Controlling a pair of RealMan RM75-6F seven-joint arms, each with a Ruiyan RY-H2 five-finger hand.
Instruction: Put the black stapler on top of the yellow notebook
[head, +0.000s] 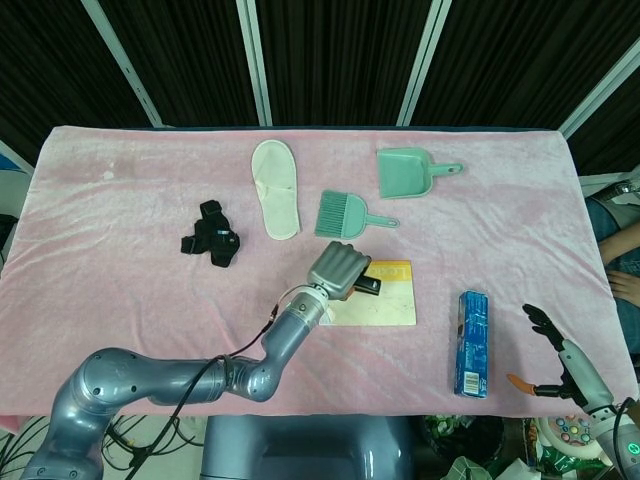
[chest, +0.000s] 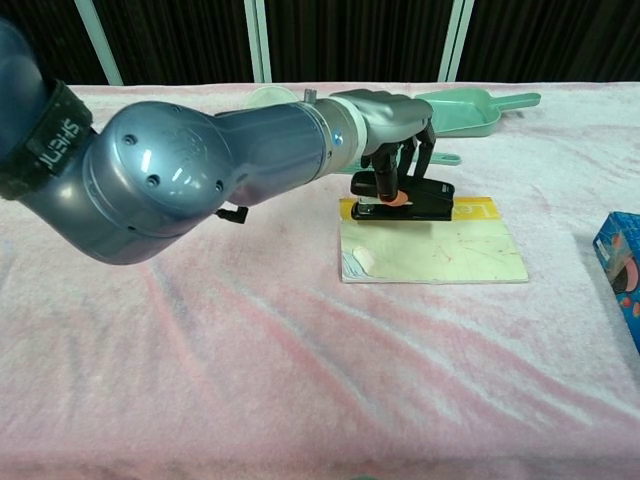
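The left robot hand (chest: 400, 150) gripped the black stapler (chest: 405, 200) from above, fingers wrapped round its body, holding it at the far, yellow-banded edge of the yellow notebook (chest: 440, 250) on the table (chest: 250, 350); whether it touched the cover could not be told. The stapler looked rigid, compact and fairly heavy, its smooth casing apt to slip, so a grip across the middle seemed soundest. The right robot hand (head: 560, 360) hung spread and empty at the table's edge

Left arm (chest: 60, 140) strap — "SHENG", perhaps cut off; other print unreadable.
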